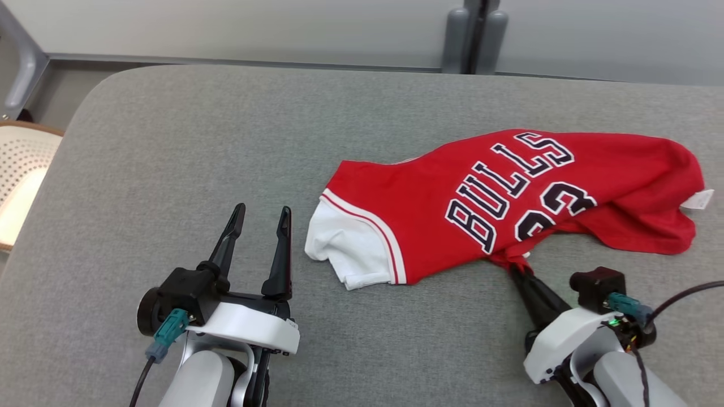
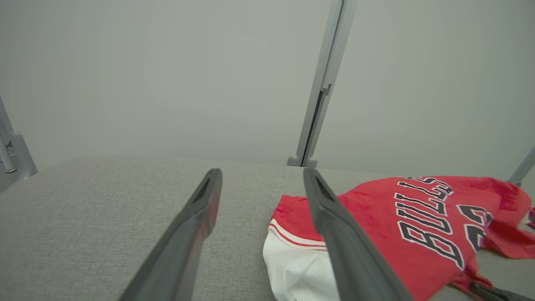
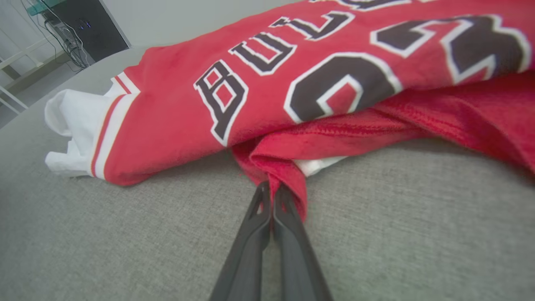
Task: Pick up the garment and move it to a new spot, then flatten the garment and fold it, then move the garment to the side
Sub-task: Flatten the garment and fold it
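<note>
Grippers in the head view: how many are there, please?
2. The left gripper stands open at lower left, apart from the jersey; the right gripper at lower right is shut on the jersey's red near edge.

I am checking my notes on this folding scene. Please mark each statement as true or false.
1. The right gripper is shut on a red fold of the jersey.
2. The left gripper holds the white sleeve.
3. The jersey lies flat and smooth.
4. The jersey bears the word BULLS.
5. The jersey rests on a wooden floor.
1. The right gripper is shut on a red fold of the jersey. True.
2. The left gripper holds the white sleeve. False: it is open beside the sleeve and grips nothing.
3. The jersey lies flat and smooth. False: it is crumpled, with layers overlapping.
4. The jersey bears the word BULLS. True.
5. The jersey rests on a wooden floor. False: it lies on a grey padded surface.
</note>
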